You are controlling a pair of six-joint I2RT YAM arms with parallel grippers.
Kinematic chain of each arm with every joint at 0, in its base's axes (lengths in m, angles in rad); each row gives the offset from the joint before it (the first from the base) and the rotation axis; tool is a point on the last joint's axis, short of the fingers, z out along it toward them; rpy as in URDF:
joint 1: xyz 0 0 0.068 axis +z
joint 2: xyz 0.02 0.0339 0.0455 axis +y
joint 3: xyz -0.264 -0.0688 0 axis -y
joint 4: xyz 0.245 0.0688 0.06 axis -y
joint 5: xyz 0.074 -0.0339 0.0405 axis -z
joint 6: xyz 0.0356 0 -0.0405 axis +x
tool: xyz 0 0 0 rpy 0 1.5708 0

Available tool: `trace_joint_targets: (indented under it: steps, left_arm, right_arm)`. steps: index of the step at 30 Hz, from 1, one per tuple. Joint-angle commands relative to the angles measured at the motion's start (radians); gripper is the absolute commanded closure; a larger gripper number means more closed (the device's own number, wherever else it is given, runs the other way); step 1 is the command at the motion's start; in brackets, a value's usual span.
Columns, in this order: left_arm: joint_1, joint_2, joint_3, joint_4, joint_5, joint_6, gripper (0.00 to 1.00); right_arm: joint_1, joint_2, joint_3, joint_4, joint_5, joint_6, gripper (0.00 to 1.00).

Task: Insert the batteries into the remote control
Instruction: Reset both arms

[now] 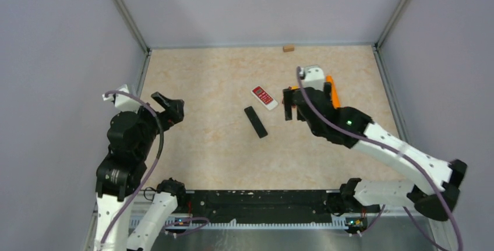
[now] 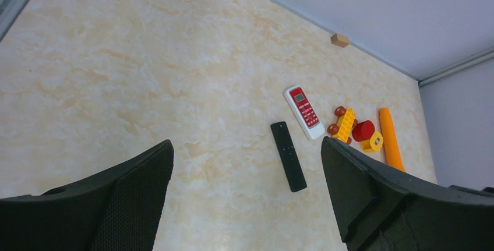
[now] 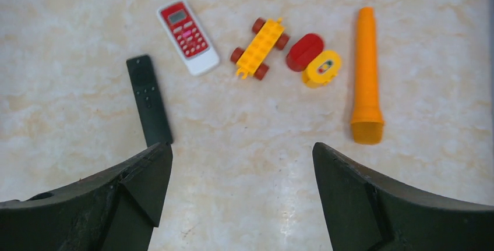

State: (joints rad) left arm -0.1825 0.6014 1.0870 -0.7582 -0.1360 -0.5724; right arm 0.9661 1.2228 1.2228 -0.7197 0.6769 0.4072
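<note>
The remote control (image 1: 256, 122) is a slim black bar lying flat mid-table, also seen in the left wrist view (image 2: 288, 156) and the right wrist view (image 3: 150, 99). The batteries are out of view in every frame. My right gripper (image 1: 288, 104) hovers just right of the remote; its wrist view shows it open (image 3: 241, 146), with only bare tabletop between its fingers. My left gripper (image 1: 170, 108) hangs far to the left, open and empty (image 2: 246, 146), looking across at the remote.
A red-and-white keypad remote (image 3: 188, 36) lies just behind the black one. To its right sit a yellow toy car (image 3: 260, 48), a red block (image 3: 304, 51), a yellow piece (image 3: 321, 68) and an orange cone (image 3: 366, 76). A small wooden block (image 1: 288, 48) rests against the back wall.
</note>
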Motion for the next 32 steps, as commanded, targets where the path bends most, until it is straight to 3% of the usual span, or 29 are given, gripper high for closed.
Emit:
trace_joint_targets:
  steps: [1,8,13,32]
  left_arm:
    - [0.002,-0.061,0.073,-0.06,-0.043,0.039,0.01]
    - [0.002,-0.119,0.14,-0.134,-0.064,0.121,0.01]
    - [0.002,-0.145,0.167,-0.146,-0.066,0.148,0.01]
    - [0.002,-0.19,0.127,-0.079,-0.023,0.159,0.01]
  right_arm:
    - [-0.002,-0.242,-0.012,-0.066,0.209,0.0,0.09]
    - [-0.003,-0.553,-0.022,0.005,0.301,-0.174,0.08]
    - [-0.003,-0.675,0.017,-0.008,0.367,-0.211,0.08]
    - [-0.002,-0.728,-0.013,-0.003,0.4,-0.192,0.05]
